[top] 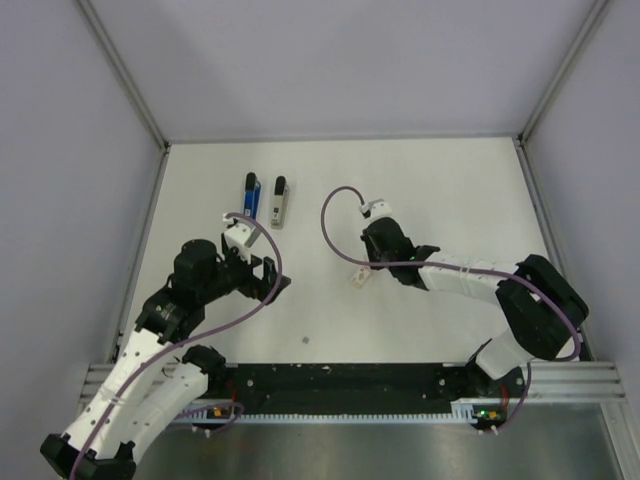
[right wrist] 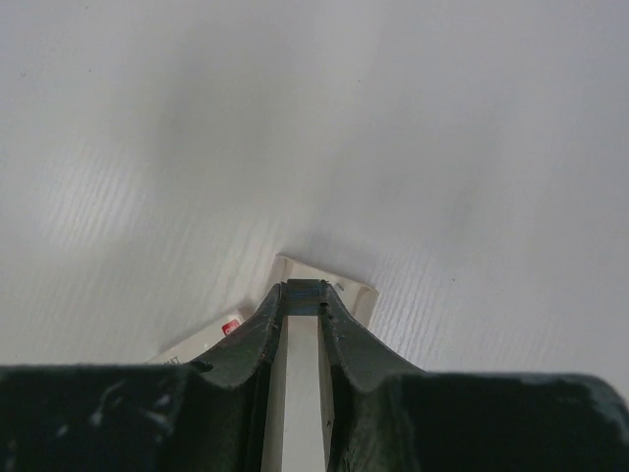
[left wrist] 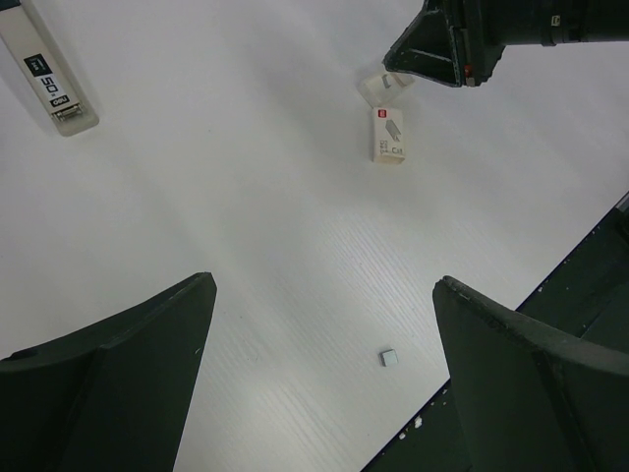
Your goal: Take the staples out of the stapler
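The blue stapler [top: 250, 193] lies at the back left of the table, with a silver-grey, black-ended stapler right of it. My left gripper [top: 264, 280] [left wrist: 324, 285] hangs open over bare table, nearer than both and holding nothing. My right gripper [top: 361, 266] [right wrist: 307, 295] [left wrist: 442, 49] is shut on a small grey strip of staples [right wrist: 307, 298], pinched at the fingertips. It hovers just over a little white staple box [top: 357, 279] [left wrist: 388, 135] whose tray [right wrist: 344, 285] is pulled out.
A tiny grey square bit [left wrist: 389, 358] [top: 305, 341] lies loose on the table near the front. The black rail with the arm bases [top: 340, 378] runs along the near edge. Grey walls close in the back and sides.
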{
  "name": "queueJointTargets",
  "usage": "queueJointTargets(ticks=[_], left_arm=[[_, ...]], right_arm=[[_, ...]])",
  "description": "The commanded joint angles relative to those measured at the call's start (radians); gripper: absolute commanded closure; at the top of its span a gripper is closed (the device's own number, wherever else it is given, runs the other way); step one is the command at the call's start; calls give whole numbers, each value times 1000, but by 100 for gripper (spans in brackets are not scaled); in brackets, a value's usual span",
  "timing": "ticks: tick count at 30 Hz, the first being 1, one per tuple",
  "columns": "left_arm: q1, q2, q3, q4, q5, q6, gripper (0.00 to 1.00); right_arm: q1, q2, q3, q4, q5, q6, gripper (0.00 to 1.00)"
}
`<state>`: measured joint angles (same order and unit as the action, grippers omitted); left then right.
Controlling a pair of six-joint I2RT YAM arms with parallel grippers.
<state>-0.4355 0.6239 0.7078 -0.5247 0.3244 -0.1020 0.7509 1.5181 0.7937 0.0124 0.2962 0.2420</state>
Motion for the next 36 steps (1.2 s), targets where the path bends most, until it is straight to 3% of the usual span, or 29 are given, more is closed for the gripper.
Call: queueJointTargets(ticks=[1, 36], left_arm=[[3, -4, -7, 29, 11, 5, 2], [3, 3, -8, 29, 16, 4, 2]], right_arm=[[-15, 17, 48, 28, 60, 72, 92], [-16, 70, 33, -6, 43, 191, 92]])
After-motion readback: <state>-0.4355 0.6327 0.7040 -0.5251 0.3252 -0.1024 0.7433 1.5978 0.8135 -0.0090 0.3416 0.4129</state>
